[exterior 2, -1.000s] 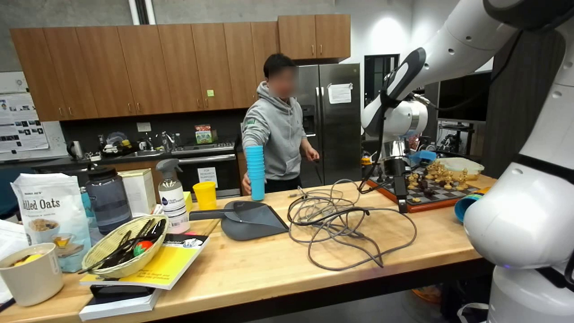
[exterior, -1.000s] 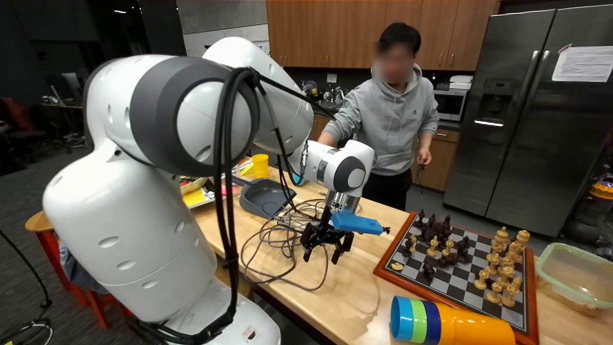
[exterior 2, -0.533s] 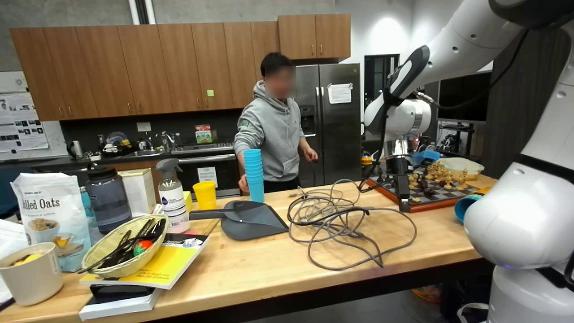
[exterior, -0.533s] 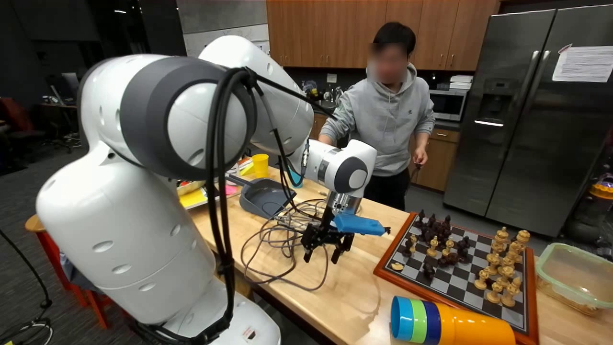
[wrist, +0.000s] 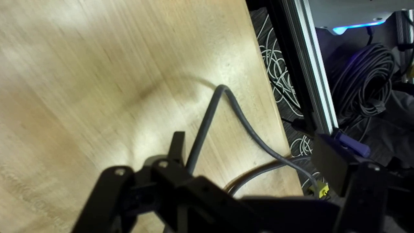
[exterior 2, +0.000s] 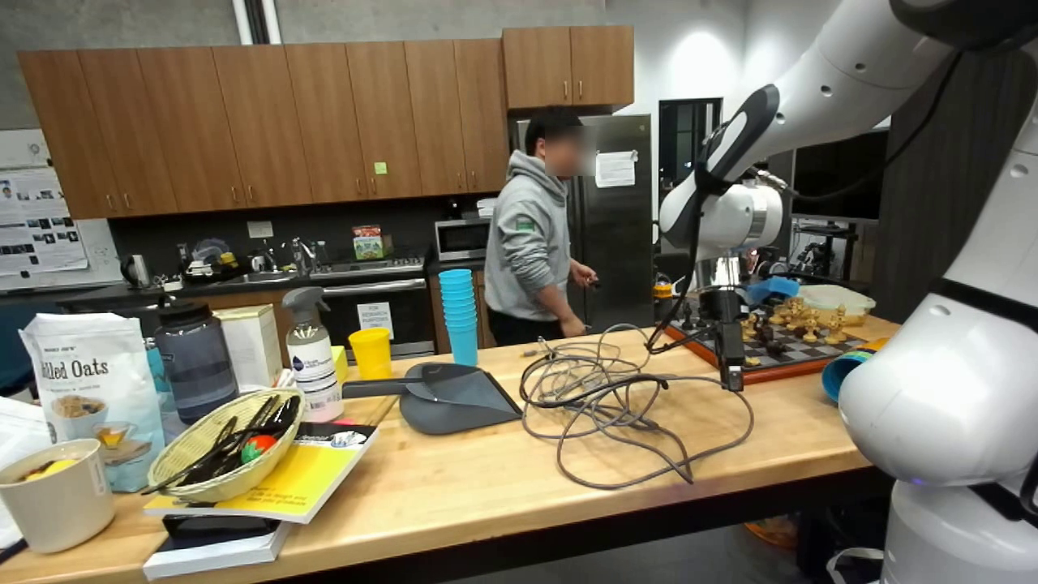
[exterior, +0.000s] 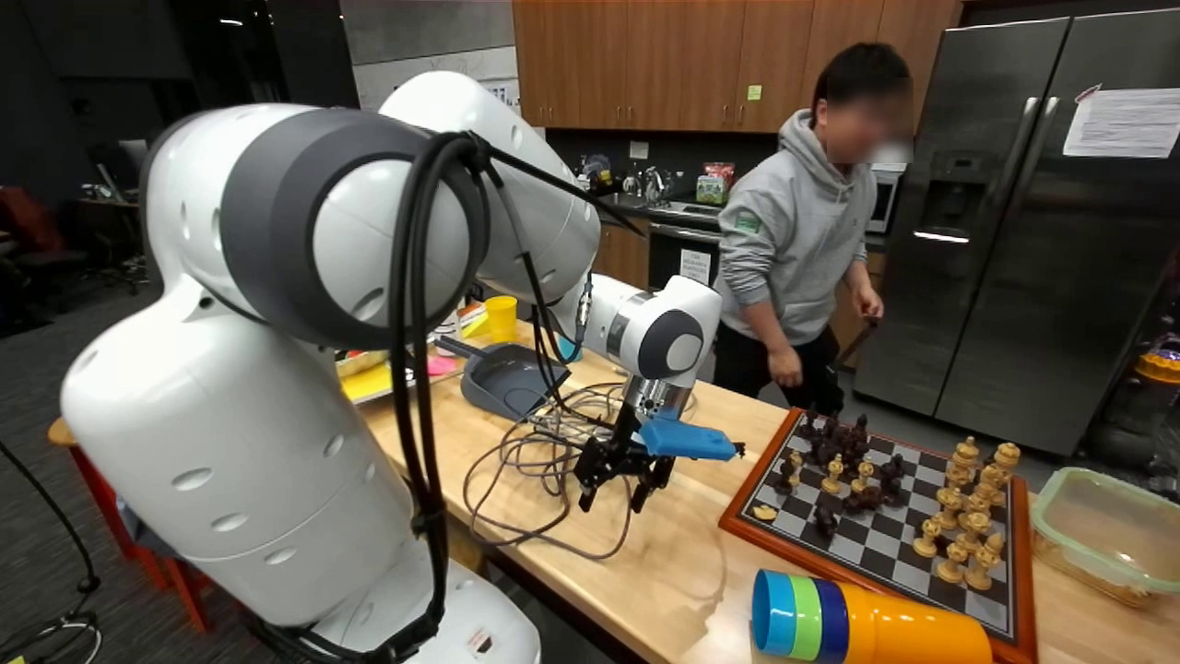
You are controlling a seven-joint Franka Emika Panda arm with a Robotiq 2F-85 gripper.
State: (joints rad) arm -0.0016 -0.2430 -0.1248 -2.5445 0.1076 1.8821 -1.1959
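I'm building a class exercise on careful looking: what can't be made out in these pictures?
Gray cable, lower stretch, wrist view: partly hidden by the gripper.
Person's face, both exterior views: blurred.
Orange cup, lower side, in an exterior view: cut off by the bottom edge.
Blue cup stack, in an exterior view: mostly hidden by the robot arm.

Wooden cabinets (exterior 2: 268, 126) hang above a dark counter (exterior 2: 105, 295) near a steel refrigerator (exterior: 1060, 249) and brightly lit white wall (exterior 2: 693, 69).

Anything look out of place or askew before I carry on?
Yes: the cable sprawls tangled near the open gripper. The cups by the chessboard lie sideways, not upright, and on it a pale piece lies toppled while others stand.
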